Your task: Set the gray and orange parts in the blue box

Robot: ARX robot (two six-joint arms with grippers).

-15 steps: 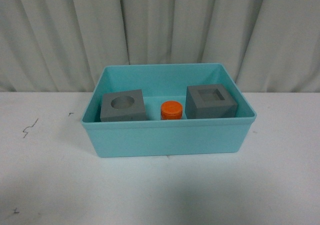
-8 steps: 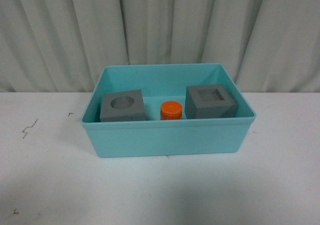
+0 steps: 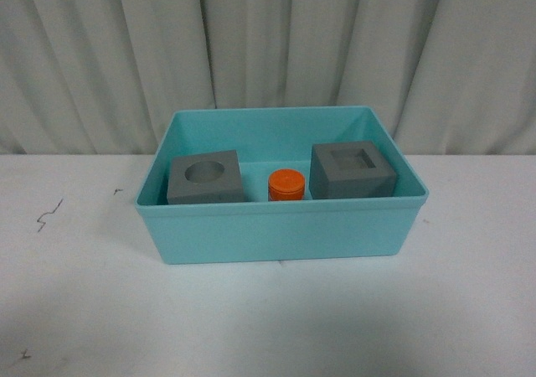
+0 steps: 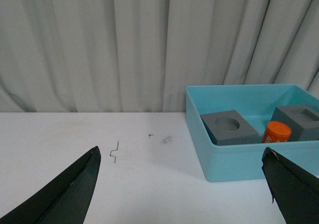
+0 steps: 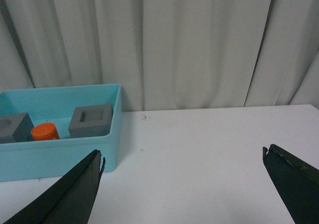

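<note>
Both gray cubes and the orange cylinder are sitting inside the blue box, so the task is looking finished, with both grippers hanging spread wide, empty, needing nothing further.

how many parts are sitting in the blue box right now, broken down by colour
Gray cubes: 2, one with a round recess and one with a square recess
Orange cylinder: 1
Total: 3 parts, all inside the blue box
</note>
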